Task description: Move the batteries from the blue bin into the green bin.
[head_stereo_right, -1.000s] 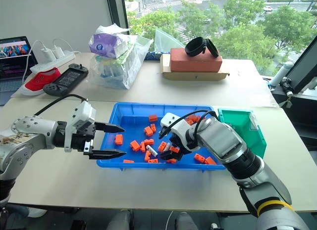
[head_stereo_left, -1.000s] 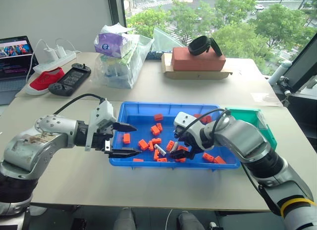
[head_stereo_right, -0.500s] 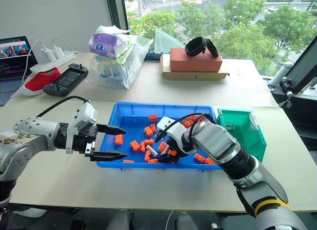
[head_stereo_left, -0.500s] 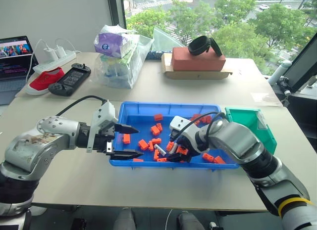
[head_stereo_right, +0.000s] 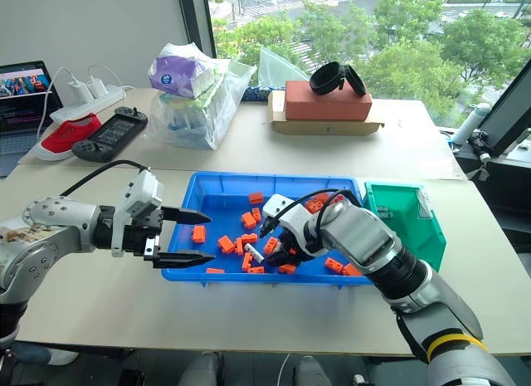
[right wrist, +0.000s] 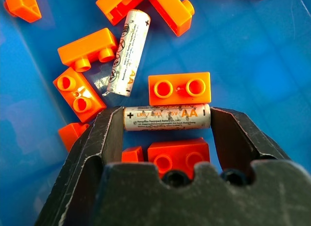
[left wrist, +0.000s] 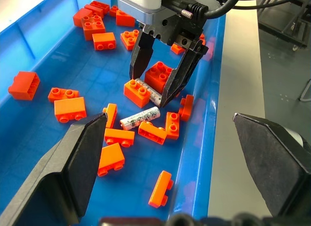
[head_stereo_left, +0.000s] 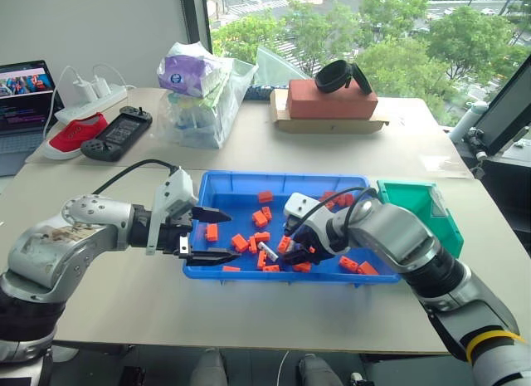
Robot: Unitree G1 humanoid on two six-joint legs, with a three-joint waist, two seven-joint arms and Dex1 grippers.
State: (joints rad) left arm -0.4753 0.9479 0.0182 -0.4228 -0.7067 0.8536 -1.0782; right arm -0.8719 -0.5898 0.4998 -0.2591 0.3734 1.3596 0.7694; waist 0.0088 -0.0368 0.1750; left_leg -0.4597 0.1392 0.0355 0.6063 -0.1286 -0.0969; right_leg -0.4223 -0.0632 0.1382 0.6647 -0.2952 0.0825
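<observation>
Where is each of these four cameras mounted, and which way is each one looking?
Left eye and right eye views: on the head, looking forward and down at the blue bin and green bin; both arms show.
Left wrist view: on the left arm, looking along the open left gripper across the bin at the right gripper.
Right wrist view: on the right arm, looking straight down; its fingers sit at both ends of a battery.
Shared: both wrist views show that battery and a second battery among the orange bricks.
</observation>
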